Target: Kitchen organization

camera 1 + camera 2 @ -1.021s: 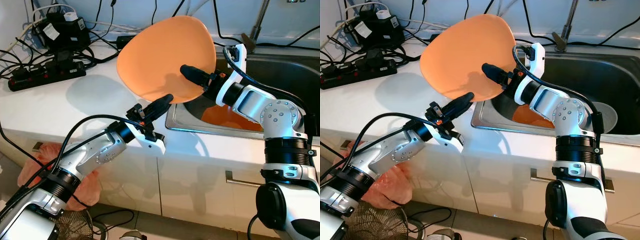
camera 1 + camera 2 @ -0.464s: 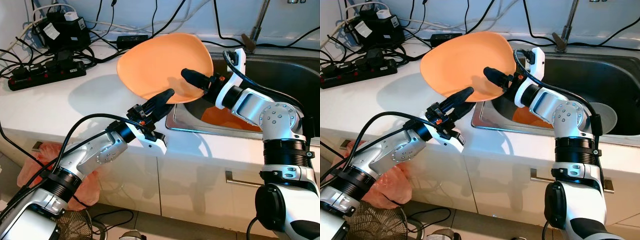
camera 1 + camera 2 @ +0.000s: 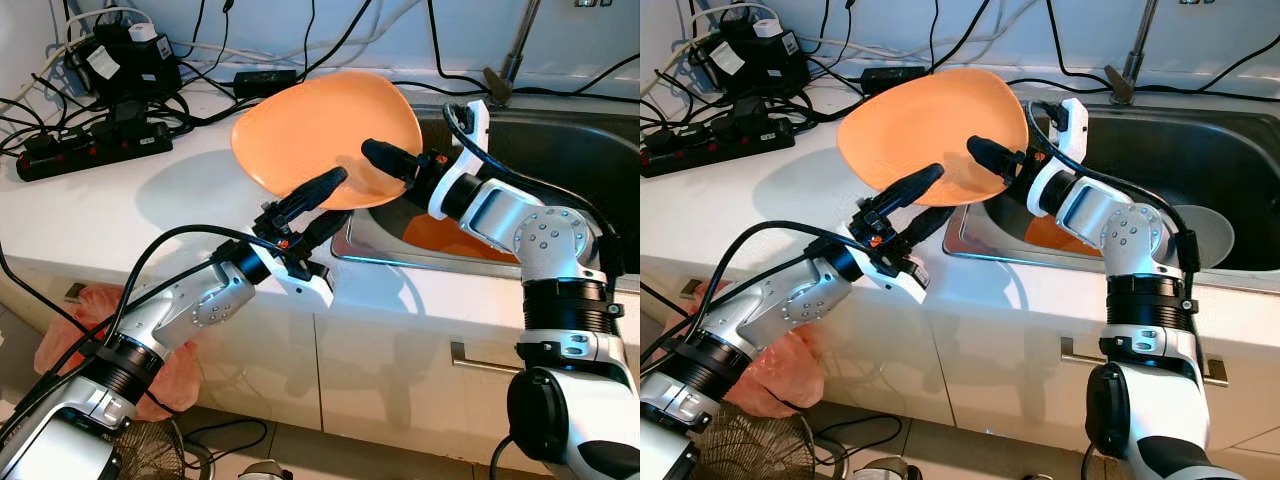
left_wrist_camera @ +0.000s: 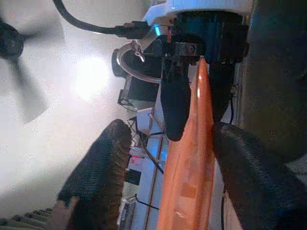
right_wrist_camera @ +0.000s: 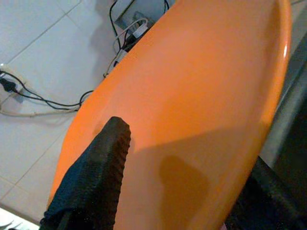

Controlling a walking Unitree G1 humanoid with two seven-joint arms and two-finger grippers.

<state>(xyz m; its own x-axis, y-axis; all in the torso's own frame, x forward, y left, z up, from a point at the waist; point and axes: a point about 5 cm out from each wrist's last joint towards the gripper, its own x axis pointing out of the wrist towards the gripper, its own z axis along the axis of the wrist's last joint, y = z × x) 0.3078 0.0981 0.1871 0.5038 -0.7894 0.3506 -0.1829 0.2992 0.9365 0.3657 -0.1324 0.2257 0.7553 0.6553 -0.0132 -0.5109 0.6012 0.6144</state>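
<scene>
A large orange plate (image 3: 320,125) hangs nearly flat over the white counter (image 3: 120,210), beside the sink's left edge. My right gripper (image 3: 372,160) is shut on the plate's rim nearest the sink, its top finger lying on the plate's upper face. My left gripper (image 3: 335,198) is open and straddles the near rim, one finger above the plate and one below it. In the left wrist view the plate's edge (image 4: 192,158) runs between the spread fingers. The plate's face (image 5: 192,96) also shows in the right wrist view.
The steel sink (image 3: 560,140) holds another orange dish (image 3: 450,235) and a grey round dish (image 3: 1212,232). Its tap (image 3: 512,55) stands behind. Power strips and tangled cables (image 3: 90,150) crowd the counter's back left. A pink bag (image 3: 80,325) hangs below the counter front.
The plate has tipped from steeply raised to nearly flat and sunk a little. My left gripper has risen, and its fingers have opened around the plate's near rim.
</scene>
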